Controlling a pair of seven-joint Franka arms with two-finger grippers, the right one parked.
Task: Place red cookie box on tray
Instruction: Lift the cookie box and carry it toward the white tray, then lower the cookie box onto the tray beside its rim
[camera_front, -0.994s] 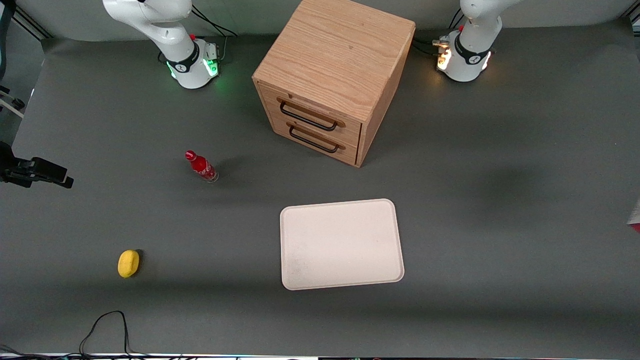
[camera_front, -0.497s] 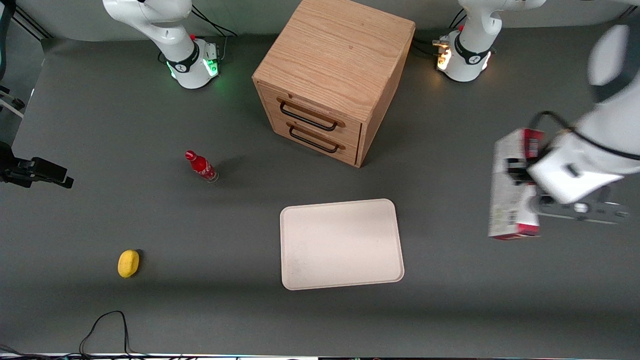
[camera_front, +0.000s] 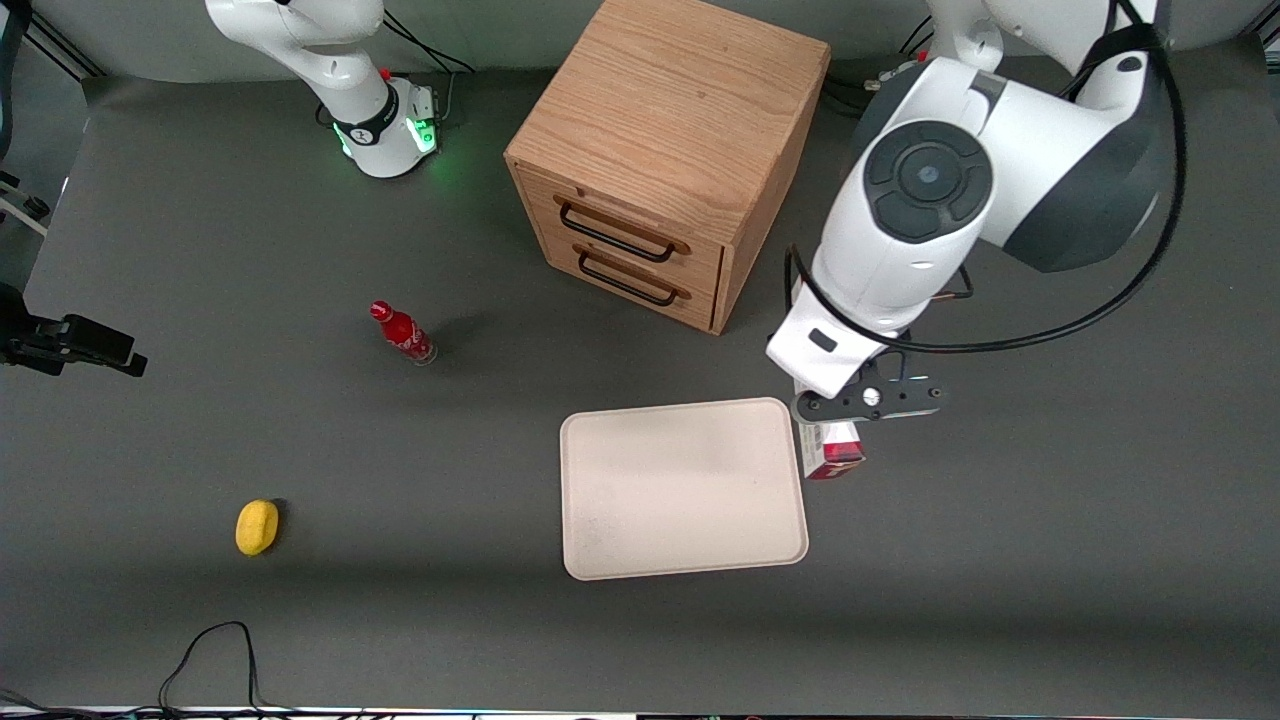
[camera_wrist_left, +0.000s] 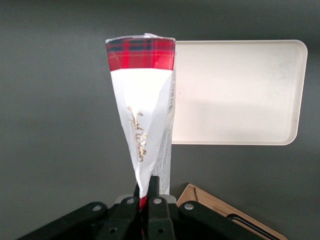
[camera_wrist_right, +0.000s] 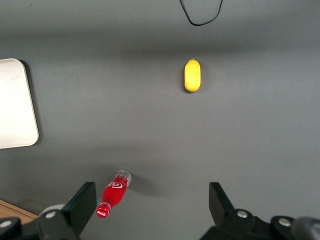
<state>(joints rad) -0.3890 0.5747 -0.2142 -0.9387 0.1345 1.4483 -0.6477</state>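
Note:
My left gripper (camera_wrist_left: 148, 186) is shut on the red cookie box (camera_wrist_left: 142, 100), pinching its narrow edge. The box hangs from the gripper with its tartan red end pointing away from the wrist. In the front view the gripper (camera_front: 824, 402) is mostly hidden under the arm's wrist. There the box (camera_front: 832, 452) shows just beside the edge of the cream tray (camera_front: 685, 490) that faces the working arm's end of the table, above the grey table and not over the tray. The tray (camera_wrist_left: 235, 90) holds nothing.
A wooden drawer cabinet (camera_front: 668, 160) with two closed drawers stands farther from the front camera than the tray; its corner shows in the left wrist view (camera_wrist_left: 220, 210). A small red bottle (camera_front: 403, 333) and a yellow object (camera_front: 257, 526) lie toward the parked arm's end.
The left arm has swept in from the working arm's end of the table with the box, from nearly out of view to right beside the tray's edge.

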